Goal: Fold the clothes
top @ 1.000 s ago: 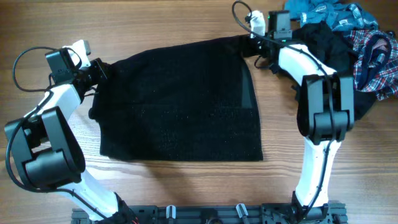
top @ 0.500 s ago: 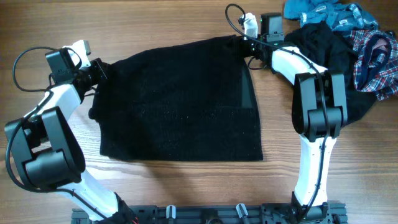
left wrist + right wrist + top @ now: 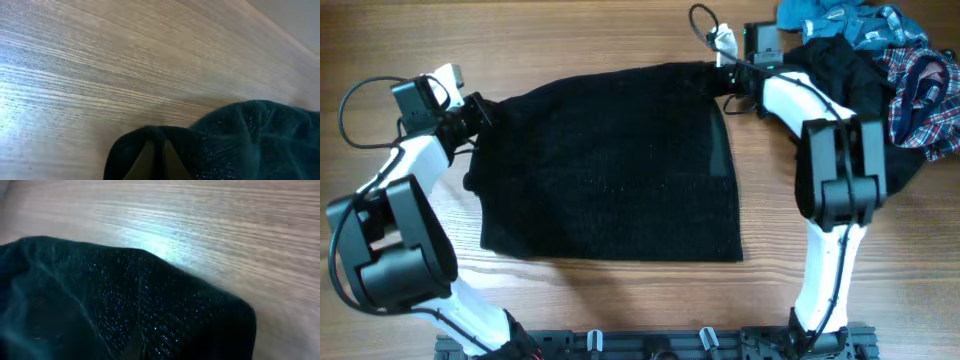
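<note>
No text, label, brand, number or sign can be read on the black garment [image 3: 610,160] or anywhere else in the overhead and wrist views

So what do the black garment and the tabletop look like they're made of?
The black garment: soft matte knit or woven cloth, probably with glittery thread; the wrist views show tiny sparkling flecks. The tabletop: wood or wood-look laminate, satin finish; straight grain lines and a soft glare patch.
</note>
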